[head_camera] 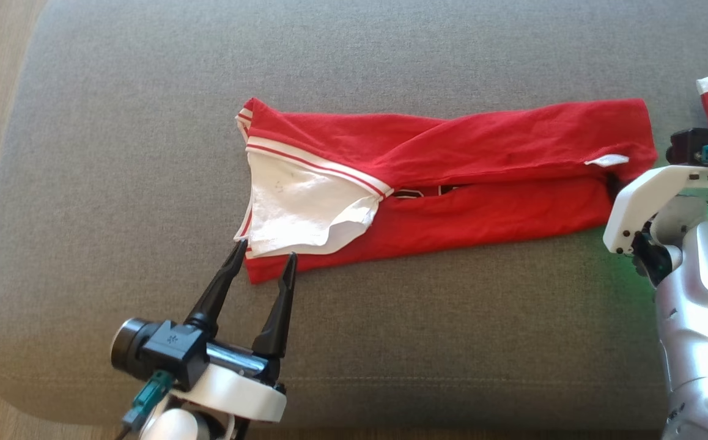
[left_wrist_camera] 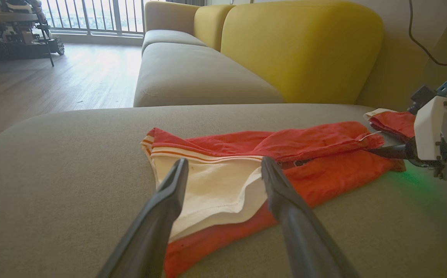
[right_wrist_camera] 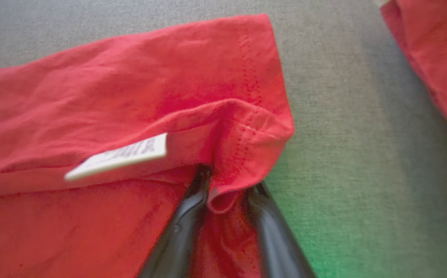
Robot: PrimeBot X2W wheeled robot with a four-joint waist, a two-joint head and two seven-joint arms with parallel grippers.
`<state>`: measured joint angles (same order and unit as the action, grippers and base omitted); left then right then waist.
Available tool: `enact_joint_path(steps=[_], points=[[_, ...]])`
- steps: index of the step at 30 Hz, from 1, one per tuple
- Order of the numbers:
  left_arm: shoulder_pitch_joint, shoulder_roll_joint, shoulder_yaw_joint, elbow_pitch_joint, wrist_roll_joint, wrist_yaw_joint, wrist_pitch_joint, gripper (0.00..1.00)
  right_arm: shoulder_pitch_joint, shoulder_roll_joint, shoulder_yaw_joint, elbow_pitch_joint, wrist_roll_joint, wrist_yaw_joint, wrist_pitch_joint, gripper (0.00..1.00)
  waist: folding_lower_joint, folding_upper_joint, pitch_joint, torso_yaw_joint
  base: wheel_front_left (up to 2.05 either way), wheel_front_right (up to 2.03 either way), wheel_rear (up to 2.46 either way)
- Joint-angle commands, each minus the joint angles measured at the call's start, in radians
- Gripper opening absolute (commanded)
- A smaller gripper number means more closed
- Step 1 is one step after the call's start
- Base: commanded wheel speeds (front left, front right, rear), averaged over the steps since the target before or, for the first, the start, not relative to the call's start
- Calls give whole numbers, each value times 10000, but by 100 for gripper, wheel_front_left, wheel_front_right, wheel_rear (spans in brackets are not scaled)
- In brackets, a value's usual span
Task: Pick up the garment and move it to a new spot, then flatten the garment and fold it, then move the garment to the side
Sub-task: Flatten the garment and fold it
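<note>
Where my right gripper point(right_wrist_camera: 229, 181) meets the garment point(right_wrist_camera: 131, 77), lower centre, cloth hides its tips: grip cannot be told; my left gripper point(head_camera: 268, 249) stands released.

Bright, even daylight on the sofa point(head_camera: 146, 153), with soft shadows. Window point(left_wrist_camera: 92, 15) beyond the sofa is blown out, glare on floor point(left_wrist_camera: 73, 77). Green glow point(head_camera: 580, 263) on the sofa's right side. Right wrist view soft: garment point(right_wrist_camera: 92, 77) and label point(right_wrist_camera: 119, 156) blurred. Left wrist view warm-tinted, garment looks orange.
</note>
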<state>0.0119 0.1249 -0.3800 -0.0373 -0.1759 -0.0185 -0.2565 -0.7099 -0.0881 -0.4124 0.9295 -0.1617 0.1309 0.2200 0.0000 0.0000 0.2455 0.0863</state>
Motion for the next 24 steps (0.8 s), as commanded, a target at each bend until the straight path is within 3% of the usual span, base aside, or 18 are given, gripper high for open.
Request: enact_joint_path(steps=[1,14,20,24], points=[[-435,-49,385,-296,143,-49,-53,100,29,126,343,161,103,-2,104,0,0,0,43,26,0,0,0],[-364,-240,791,-248,293,-263,-53,100,221,-819,341,-408,800,-2,-1057,0,0,0,-80,-136,0,0,0],[-251,-253,930,-271,407,-340,-53,100,272,-1429,640,-1219,963,-2,-1005,0,0,0,-222,-440,0,0,0],[-212,-274,951,-239,471,-390,-53,100,320,-1305,1091,-1971,1388,-2,-767,0,0,0,-346,-570,0,0,0]])
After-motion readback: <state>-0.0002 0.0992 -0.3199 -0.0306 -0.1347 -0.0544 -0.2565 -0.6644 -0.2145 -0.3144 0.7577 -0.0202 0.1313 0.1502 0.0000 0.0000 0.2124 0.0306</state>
